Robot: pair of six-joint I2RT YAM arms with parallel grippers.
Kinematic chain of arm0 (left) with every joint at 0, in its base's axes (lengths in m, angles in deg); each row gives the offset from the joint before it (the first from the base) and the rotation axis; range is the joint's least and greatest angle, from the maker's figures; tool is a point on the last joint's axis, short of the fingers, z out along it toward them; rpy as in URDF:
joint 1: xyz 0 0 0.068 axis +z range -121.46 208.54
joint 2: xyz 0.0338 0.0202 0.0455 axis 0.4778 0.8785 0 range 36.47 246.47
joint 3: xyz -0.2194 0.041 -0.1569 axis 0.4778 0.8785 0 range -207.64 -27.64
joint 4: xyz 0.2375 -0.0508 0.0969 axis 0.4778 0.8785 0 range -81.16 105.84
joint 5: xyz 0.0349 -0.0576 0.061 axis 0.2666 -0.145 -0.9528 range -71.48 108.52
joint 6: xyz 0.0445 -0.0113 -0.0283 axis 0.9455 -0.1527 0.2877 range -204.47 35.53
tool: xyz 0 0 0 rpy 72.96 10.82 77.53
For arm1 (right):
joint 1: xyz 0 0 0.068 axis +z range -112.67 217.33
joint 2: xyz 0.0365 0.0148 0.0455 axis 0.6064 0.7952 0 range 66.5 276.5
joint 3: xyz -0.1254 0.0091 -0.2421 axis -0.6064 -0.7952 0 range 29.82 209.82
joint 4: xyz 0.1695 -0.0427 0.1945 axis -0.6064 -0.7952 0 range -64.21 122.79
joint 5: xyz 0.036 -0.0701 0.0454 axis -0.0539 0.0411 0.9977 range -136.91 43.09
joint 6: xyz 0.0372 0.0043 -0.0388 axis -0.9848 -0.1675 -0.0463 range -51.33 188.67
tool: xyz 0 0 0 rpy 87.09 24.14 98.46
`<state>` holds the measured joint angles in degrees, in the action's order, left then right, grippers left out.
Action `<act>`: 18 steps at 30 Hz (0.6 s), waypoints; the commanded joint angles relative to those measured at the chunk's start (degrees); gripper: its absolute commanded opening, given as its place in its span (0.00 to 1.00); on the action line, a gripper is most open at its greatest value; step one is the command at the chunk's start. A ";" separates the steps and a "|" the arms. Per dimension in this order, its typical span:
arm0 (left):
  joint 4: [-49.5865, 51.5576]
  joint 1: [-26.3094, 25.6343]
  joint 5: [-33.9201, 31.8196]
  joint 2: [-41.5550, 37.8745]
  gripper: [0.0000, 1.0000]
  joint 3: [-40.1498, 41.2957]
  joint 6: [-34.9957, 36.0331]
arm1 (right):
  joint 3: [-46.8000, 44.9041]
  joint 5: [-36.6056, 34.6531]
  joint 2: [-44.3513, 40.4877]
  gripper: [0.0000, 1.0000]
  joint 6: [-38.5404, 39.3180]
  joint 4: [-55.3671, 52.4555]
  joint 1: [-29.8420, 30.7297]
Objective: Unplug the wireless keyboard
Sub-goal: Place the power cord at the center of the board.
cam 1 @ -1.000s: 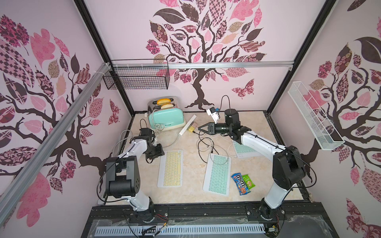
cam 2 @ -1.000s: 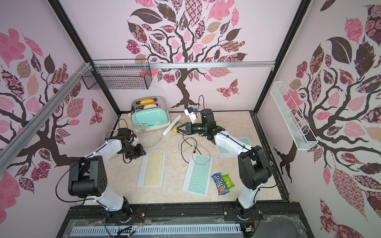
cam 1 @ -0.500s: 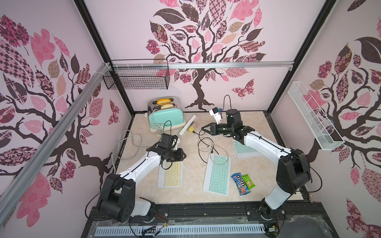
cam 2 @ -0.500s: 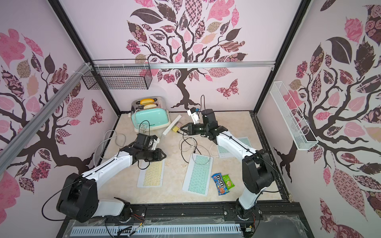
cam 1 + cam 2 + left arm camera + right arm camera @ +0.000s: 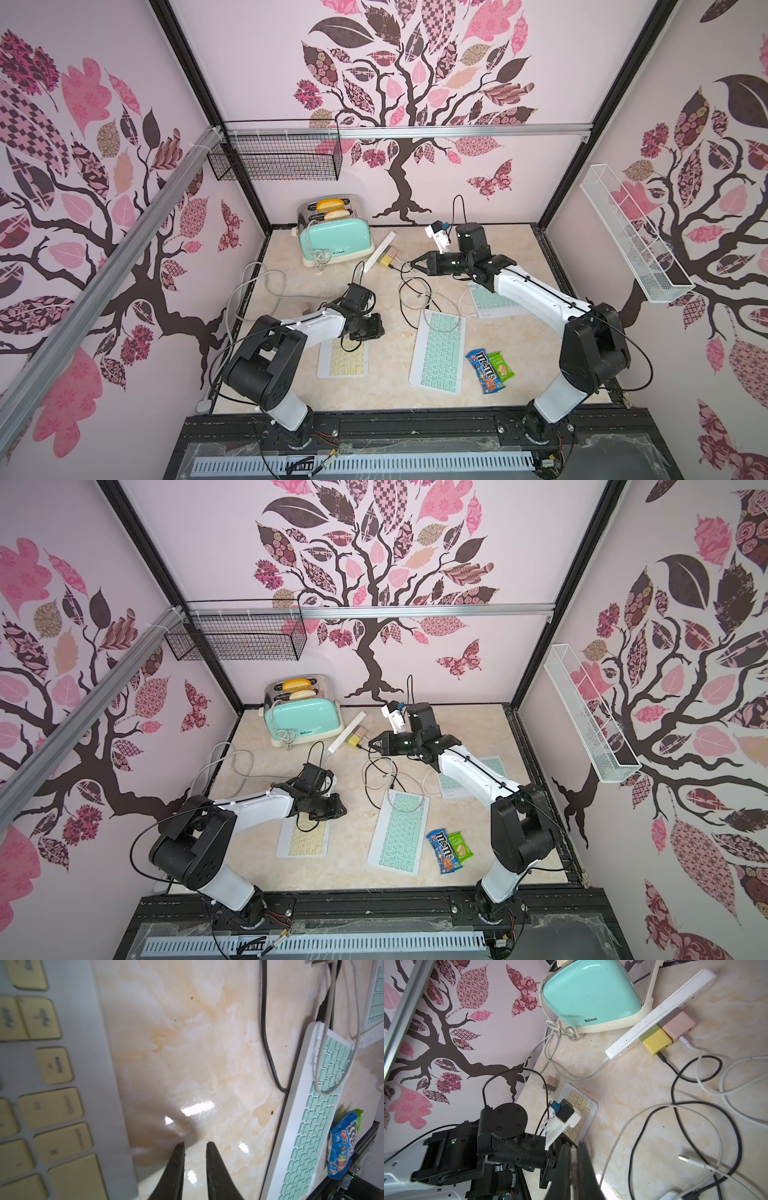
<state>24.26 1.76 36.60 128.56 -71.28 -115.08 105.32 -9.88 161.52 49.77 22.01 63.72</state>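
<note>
A keyboard with yellow keys (image 5: 343,359) (image 5: 52,1105) lies at the left and a mint keyboard (image 5: 438,353) (image 5: 311,1115) in the middle. A second mint keyboard (image 5: 486,297) sits partly under my right arm. My left gripper (image 5: 374,332) (image 5: 194,1144) hovers low by the yellow keyboard's far right corner, its jaws a little apart with nothing between them. Near the power strip (image 5: 380,251) (image 5: 660,1009), my right gripper (image 5: 409,263) (image 5: 572,1146) is shut and empty. A black cable (image 5: 675,1076) leaves the yellow charger (image 5: 656,1042) and reaches the middle keyboard's side.
A mint toaster (image 5: 334,239) stands at the back left. A pink charger (image 5: 678,1024) is plugged into the strip. A loose USB plug (image 5: 683,1157) lies among tangled cables. Candy bags (image 5: 484,370) lie right of the middle keyboard, and a loose pink charger (image 5: 306,309) lies just behind my left arm.
My left arm has swung from the yellow keyboard's left side across to its far right corner, and its jaws have narrowed. The right arm has hardly moved.
</note>
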 commanded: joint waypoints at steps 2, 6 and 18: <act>-0.16 2.20 -2.41 -1.61 0.23 3.09 0.17 | 3.54 0.65 0.93 0.00 -2.69 1.23 0.63; 0.11 3.53 -1.87 -3.49 0.24 4.00 0.62 | 4.22 1.27 2.33 0.00 -4.62 2.46 1.07; -4.36 -2.56 4.84 -19.96 0.50 -0.07 15.71 | 5.27 -0.28 2.90 0.00 -9.69 1.21 1.65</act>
<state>23.36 1.41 38.64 113.15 -68.37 -108.00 107.49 -9.53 165.22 42.19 23.73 65.16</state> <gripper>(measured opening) 0.478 0.059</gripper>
